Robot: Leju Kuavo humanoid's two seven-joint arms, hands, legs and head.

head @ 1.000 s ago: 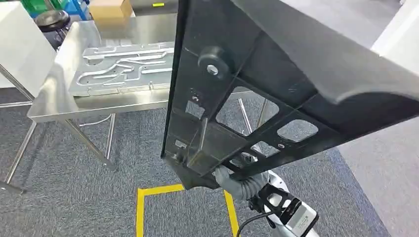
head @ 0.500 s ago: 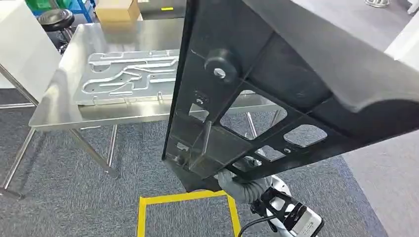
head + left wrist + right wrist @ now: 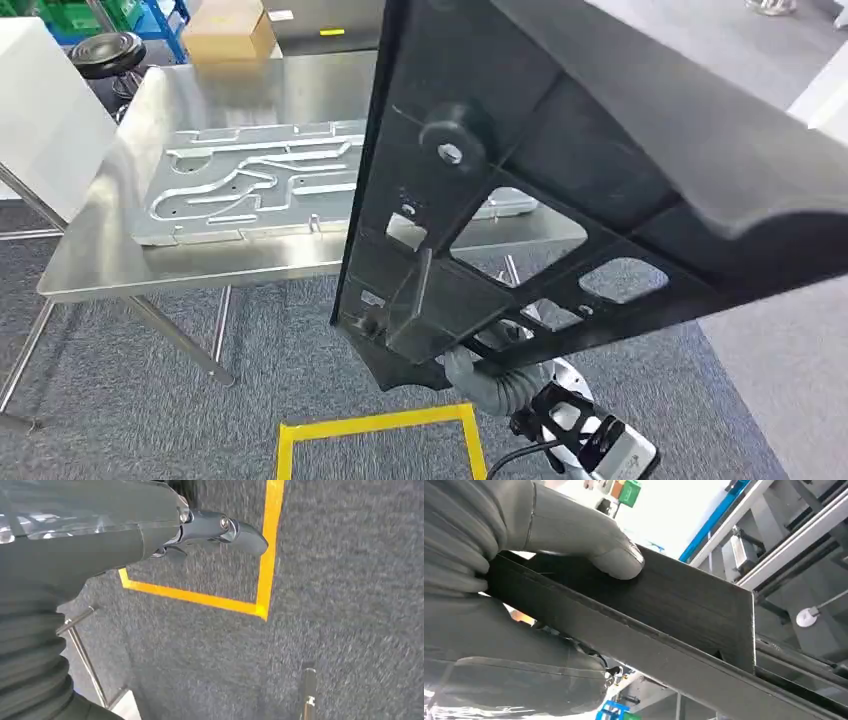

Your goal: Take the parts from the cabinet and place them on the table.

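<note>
**Carrying stage: black panel in hand, table drawing nearer**

Since a second ago the whole head view has shifted: the steel table [image 3: 90, 265] sits lower and closer in frame and the yellow floor tape [image 3: 380, 425] has slid down toward the bottom edge. That reads as the camera advancing, not as things moving. The black panel [image 3: 560, 200] keeps the same place in front of the head camera.

Left to right, head view:
- Steel table on thin legs, over grey carpet.
- On it, a flat silver plate [image 3: 240, 185] with milled channels. Judged to be one part already delivered.
- Behind the table, a cardboard box [image 3: 228, 28] and a round black stool [image 3: 108, 48].
- Black panel, held up and tilted, blocking the right half of the view; not yet over the table.

Hands:
- Left hand [image 3: 150, 530]: wrist view shows a dark finger [image 3: 235, 527] sticking out past a smooth grey surface, above the carpet and tape. It is open and clamps nothing.
- Right hand [image 3: 524, 580]: thumb [image 3: 609, 555] pressed on one face of the panel edge, remaining fingers wrapped underneath. Firm clamp.

Status: pickup done, transport under way. Left: close on the table, lower the panel, release. Whether more parts remain in the cabinet is not shown.
</note>
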